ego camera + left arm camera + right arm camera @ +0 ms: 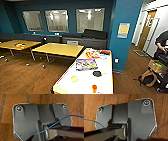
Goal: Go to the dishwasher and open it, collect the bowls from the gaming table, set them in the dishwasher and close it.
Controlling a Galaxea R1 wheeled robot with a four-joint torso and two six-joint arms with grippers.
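The dishwasher is out of view. The head view looks into a lounge with teal walls and a wooden floor (pixel 22 77). Both wrist views look down at that wooden floor (pixel 5 109) (pixel 91 105) past the robot's own dark plate. A blue cable (pixel 58 122) crosses the left wrist view.
A long white table (pixel 86 85) stands right ahead, carrying a colourful box (pixel 86 64), a dark round thing (pixel 97 73), a pale green round thing (pixel 74 78) and an orange cup (pixel 94 88). Two yellow tables (pixel 58 49) (pixel 15 45) stand left. A teal pillar (pixel 122 37) rises right; a person (pixel 162 41) stands at the far right.
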